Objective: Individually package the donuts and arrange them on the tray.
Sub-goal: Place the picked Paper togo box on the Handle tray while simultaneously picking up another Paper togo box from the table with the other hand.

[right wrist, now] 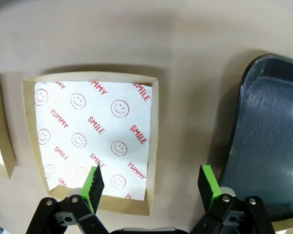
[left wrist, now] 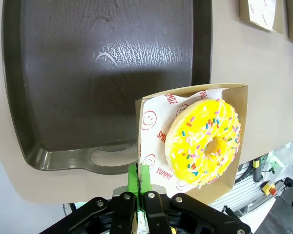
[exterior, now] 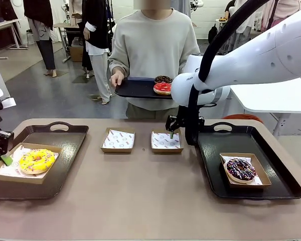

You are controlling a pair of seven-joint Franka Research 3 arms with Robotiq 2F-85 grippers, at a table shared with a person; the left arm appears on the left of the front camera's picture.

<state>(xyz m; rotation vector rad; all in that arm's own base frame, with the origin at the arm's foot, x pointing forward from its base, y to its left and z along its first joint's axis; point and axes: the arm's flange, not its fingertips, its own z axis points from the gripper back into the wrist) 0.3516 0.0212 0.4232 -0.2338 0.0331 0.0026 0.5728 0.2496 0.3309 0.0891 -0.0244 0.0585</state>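
Brown table (exterior: 140, 201), black tray at each end. Up above the left tray (exterior: 70, 145) the yellow donut (exterior: 36, 160) sits in its box (exterior: 25, 179), and the left gripper (exterior: 5, 159) is pinching that box's edge, pads tight together. The right tray (exterior: 215, 150) has the boxed purple donut (exterior: 240, 169). The person's tray (exterior: 133, 89) carries the red donut (exterior: 162, 88) and chocolate donut (exterior: 163, 79). The right gripper (exterior: 171, 131) hangs over an empty box (exterior: 165, 140), fingers spread.

grey floor (exterior: 35, 95), white table (exterior: 271, 98) bg r side.
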